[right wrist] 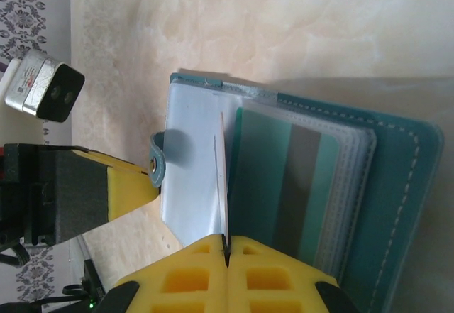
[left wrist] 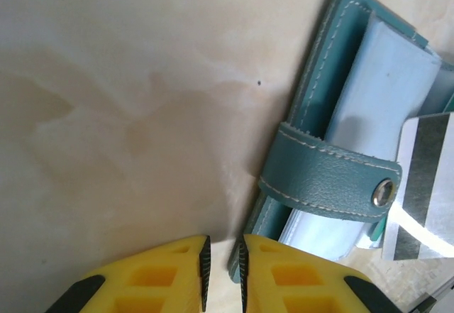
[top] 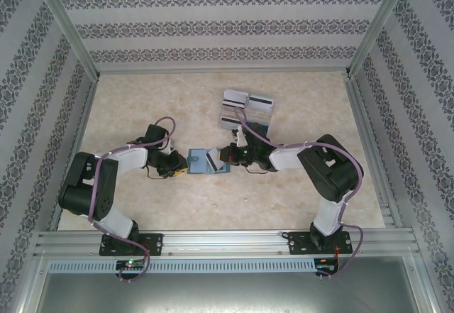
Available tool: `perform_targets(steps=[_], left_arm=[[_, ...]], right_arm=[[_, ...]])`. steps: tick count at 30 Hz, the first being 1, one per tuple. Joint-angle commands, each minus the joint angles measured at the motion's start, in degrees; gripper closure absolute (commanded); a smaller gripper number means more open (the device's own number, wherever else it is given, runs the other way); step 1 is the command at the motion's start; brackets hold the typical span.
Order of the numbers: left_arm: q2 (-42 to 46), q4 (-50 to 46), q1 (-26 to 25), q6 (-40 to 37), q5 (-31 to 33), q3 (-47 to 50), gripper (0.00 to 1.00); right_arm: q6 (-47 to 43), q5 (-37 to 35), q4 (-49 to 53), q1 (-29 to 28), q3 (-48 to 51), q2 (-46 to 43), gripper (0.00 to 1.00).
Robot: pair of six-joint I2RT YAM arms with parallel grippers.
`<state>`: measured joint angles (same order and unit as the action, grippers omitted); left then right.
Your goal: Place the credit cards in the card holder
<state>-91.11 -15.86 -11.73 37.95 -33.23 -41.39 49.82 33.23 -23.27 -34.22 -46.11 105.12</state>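
The card holder [top: 199, 162] lies open on the table between the arms, teal-blue with a snap strap [left wrist: 333, 178] and clear sleeves. My left gripper [left wrist: 223, 245] is at the edge of its cover, jaws a narrow gap apart. My right gripper [right wrist: 227, 240] is shut on a white-grey credit card [right wrist: 223, 178], seen edge-on and standing upright over the open sleeves; its dark stripe shows in the left wrist view [left wrist: 425, 185]. A teal card with a grey stripe [right wrist: 284, 185] sits inside a sleeve. More credit cards [top: 247, 100] lie further back.
The loose cards [top: 236, 123] lie just behind the right arm's wrist. Patterned walls and an aluminium frame [top: 220, 70] bound the table on three sides. The left wrist's camera [right wrist: 42, 86] and finger [right wrist: 131, 185] sit close beside the holder's strap side.
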Motion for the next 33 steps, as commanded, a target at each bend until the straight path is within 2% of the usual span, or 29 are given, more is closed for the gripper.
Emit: perform_targets(steps=[1,14,33], left_arm=[[-2.78,5.57,-3.05,0.81,-1.22,-1.33,0.79],[-4.73,7.77,-5.70,2.53,-1.39,-2.11,0.79],[-4.16,6.80,-6.04,2.73,-1.22,-2.79,0.79]], right_arm=[[1.15,-0.54,-1.51,0.57,-1.39,1.92,0.98],[1.99,-0.53,-2.22,0.42,-3.81,3.67,0.98],[2.51,-1.49,-3.56,1.52,-2.89,3.68,0.98]])
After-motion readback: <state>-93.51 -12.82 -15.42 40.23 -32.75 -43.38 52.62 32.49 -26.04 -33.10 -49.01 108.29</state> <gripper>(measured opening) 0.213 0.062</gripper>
